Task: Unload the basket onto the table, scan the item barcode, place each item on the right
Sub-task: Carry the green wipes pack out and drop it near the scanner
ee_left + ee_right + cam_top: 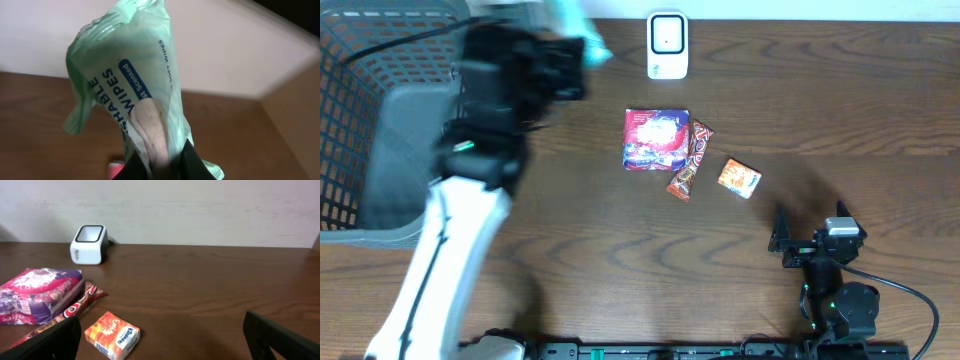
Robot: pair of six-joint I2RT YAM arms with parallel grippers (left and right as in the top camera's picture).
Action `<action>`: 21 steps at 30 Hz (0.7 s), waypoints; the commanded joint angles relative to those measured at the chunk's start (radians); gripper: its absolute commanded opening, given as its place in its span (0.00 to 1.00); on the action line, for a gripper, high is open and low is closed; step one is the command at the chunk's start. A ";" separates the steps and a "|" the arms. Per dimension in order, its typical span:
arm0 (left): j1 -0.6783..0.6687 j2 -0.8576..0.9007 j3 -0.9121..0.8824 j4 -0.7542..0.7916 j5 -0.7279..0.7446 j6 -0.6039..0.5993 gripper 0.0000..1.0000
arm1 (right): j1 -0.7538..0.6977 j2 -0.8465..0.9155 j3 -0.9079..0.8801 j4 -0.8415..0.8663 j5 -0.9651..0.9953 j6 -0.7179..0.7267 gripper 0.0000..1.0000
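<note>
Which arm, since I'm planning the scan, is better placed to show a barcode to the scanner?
Left. Its gripper is shut on the wipes, held up near the scanner. The right gripper is open, empty and farther from the scanner.

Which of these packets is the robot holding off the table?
The green wipes packet, pinched in its left hand; the purple bag, the red bar and orange box lie on the table.

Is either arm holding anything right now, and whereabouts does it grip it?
The left gripper pinches a green pack of wipes by one end. The right gripper is open, empty.
</note>
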 commanded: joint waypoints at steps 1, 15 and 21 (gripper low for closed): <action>-0.116 0.090 0.003 0.068 0.028 0.045 0.08 | 0.005 -0.006 -0.002 -0.004 -0.001 -0.014 0.99; -0.339 0.574 0.003 0.501 0.029 0.044 0.08 | 0.005 -0.006 -0.002 -0.004 -0.001 -0.014 0.99; -0.399 0.674 0.003 0.610 0.028 0.041 0.08 | 0.005 -0.006 -0.002 -0.004 -0.001 -0.014 0.99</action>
